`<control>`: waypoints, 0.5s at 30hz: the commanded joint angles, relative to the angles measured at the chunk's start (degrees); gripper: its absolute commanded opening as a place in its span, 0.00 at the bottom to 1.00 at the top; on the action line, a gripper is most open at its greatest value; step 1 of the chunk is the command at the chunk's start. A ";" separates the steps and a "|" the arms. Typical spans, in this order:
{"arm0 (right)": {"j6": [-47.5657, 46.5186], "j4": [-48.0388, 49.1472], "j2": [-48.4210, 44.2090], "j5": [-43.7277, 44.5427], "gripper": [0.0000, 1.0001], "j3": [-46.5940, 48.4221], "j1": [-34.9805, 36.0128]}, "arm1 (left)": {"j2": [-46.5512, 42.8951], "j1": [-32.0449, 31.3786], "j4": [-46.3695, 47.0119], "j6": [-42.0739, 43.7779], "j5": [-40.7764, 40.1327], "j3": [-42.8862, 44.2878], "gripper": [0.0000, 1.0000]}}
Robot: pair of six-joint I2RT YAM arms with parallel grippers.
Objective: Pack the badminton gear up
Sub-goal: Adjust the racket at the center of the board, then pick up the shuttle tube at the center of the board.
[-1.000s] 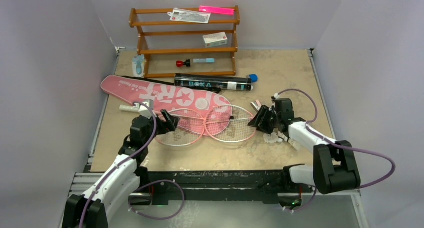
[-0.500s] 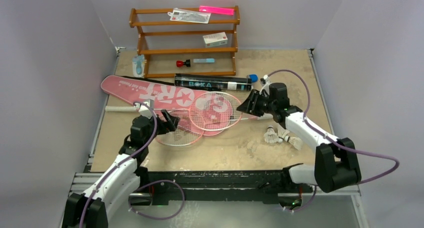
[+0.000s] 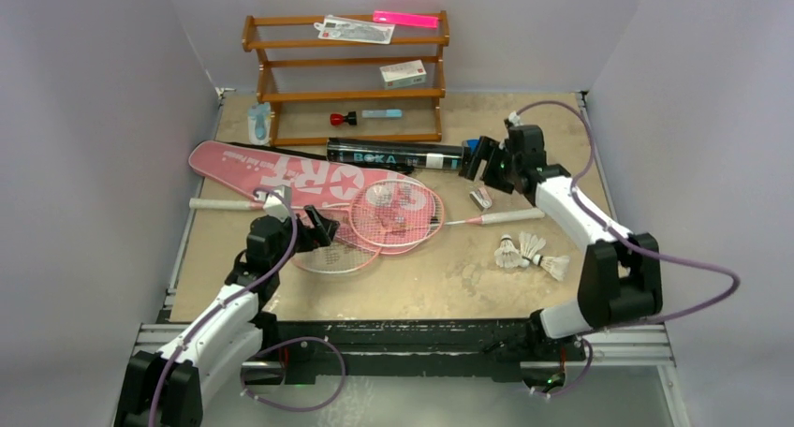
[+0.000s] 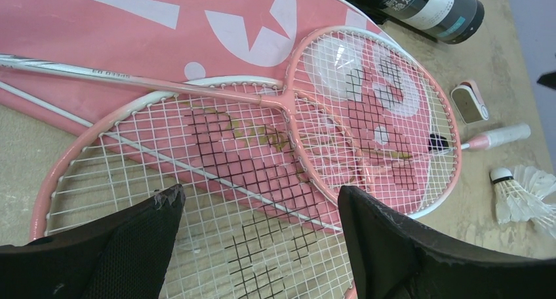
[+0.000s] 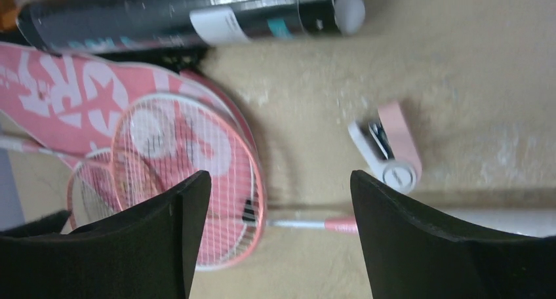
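Since 1 second ago the right racket (image 3: 398, 212) has slid left onto the bag (image 3: 272, 169), and the right end effector (image 3: 476, 162), now wide open and empty, has gone far to the right end of the tube (image 3: 393, 154), while the left end effector (image 3: 316, 228) hovers open and empty over the left racket (image 3: 328, 257), so the next grasp should probably close squarely across the tube.

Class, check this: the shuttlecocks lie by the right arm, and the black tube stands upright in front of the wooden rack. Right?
No. The black tube lies on its side in front of the wooden rack; the top view shows it. The shuttlecocks do lie by the right arm.
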 commanded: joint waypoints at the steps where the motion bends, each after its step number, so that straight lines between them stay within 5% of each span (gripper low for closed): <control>1: -1.17 0.91 8.50 2.85 0.81 9.24 -1.09 | 0.01 -0.15 2.76 0.49 1.15 1.82 0.85; 15: -1.09 6.59 27.65 -7.24 0.71 23.60 -5.35 | -0.06 -0.15 2.49 0.48 0.92 1.89 0.85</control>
